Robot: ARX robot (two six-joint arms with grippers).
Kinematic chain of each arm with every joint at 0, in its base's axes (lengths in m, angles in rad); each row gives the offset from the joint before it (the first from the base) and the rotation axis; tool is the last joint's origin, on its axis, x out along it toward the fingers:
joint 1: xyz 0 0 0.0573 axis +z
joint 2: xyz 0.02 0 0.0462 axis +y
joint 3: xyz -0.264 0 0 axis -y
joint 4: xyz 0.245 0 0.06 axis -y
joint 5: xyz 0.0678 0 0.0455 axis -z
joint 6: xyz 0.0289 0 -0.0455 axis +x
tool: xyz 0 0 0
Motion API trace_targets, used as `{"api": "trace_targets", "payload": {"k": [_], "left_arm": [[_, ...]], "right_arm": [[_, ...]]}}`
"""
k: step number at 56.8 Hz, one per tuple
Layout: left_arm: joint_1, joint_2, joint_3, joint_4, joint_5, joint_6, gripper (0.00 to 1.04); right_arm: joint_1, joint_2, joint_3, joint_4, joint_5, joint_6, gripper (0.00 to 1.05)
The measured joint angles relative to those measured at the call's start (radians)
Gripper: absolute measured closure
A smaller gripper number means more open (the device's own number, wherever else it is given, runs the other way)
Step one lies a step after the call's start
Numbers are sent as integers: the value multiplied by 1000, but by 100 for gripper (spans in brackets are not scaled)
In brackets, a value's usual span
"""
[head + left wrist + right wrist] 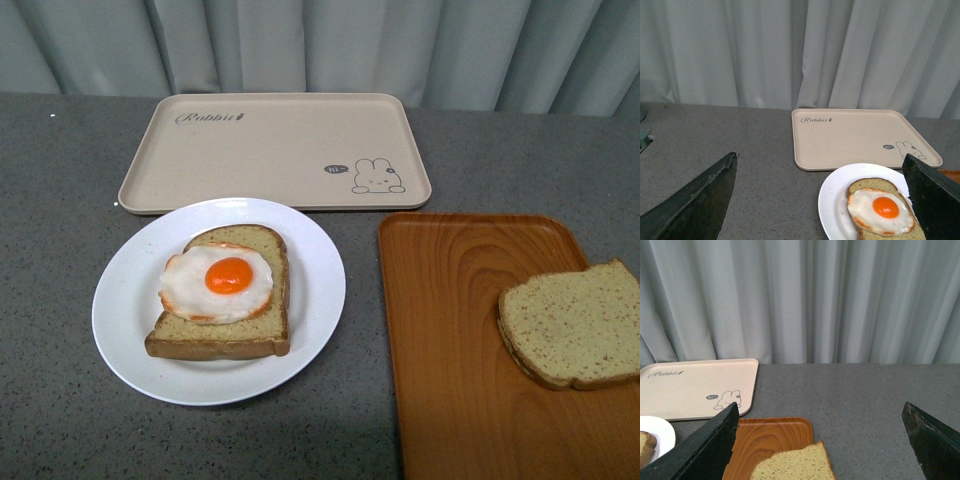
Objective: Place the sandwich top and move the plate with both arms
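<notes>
The sandwich top (575, 325), a plain speckled bread slice, lies on the right part of the orange wood-grain tray (450, 330). It also shows in the right wrist view (795, 464). The white plate (125, 300) sits at the left and bears a bread slice with a fried egg (222, 285). The plate (832, 200) and egg slice (882, 210) show in the left wrist view. My left gripper (822, 200) is open and empty, above the table by the plate. My right gripper (820, 440) is open and empty, above the sandwich top. Neither arm shows in the front view.
A beige rabbit-print tray (275, 150) lies at the back of the grey table, behind the plate. Grey curtains hang behind the table. The orange tray's rim runs close to the plate's right edge.
</notes>
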Motion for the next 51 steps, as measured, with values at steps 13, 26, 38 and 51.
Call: {"api": "trace_targets", "payload": {"k": [13,26,38,51], "left_arm": [[0,0,0,0,0,0,6],[0,0,0,0,0,0,6],[0,0,0,0,0,0,6],[0,0,0,0,0,0,6]], "right_arm": [[0,0,0,0,0,0,9],[0,0,0,0,0,0,9],[0,0,0,0,0,0,9],[0,0,0,0,0,0,9]]}}
